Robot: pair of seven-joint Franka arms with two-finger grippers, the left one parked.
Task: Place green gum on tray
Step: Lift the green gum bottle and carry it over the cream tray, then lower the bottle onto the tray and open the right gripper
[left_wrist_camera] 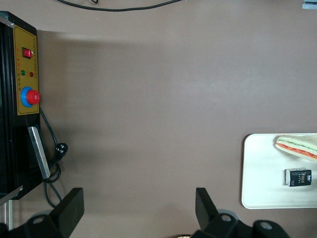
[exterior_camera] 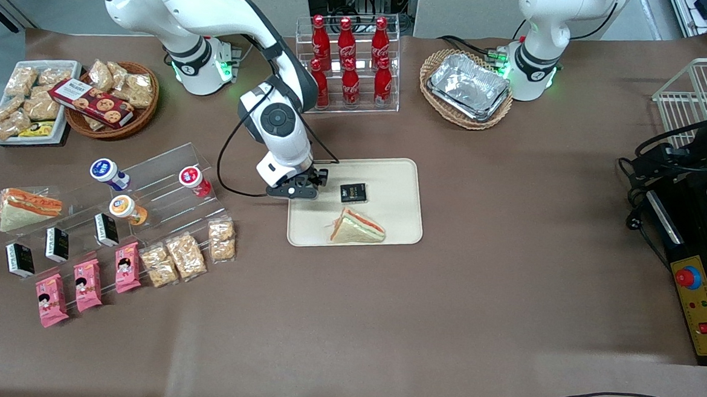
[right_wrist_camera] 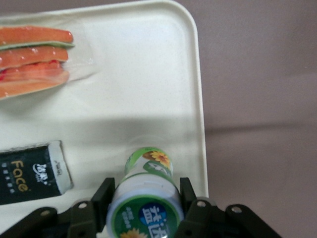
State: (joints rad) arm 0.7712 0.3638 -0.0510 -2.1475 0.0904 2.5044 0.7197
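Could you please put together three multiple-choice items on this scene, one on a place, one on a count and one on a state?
1. Where is the green gum?
A. on the clear stand
B. between the gripper fingers, above the tray
C. in a wicker basket

2. How many red bottles stand in the clear rack?
A. four
B. six
C. eight

3. What state is the gripper in?
A. shut on the green gum
B. open and empty
C. shut on the black packet

Answers:
1 B: the right wrist view shows the bottle between the fingers over the cream tray, near its rim.
2 B: the front view shows two rows of three.
3 A: the fingers press both sides of the bottle.
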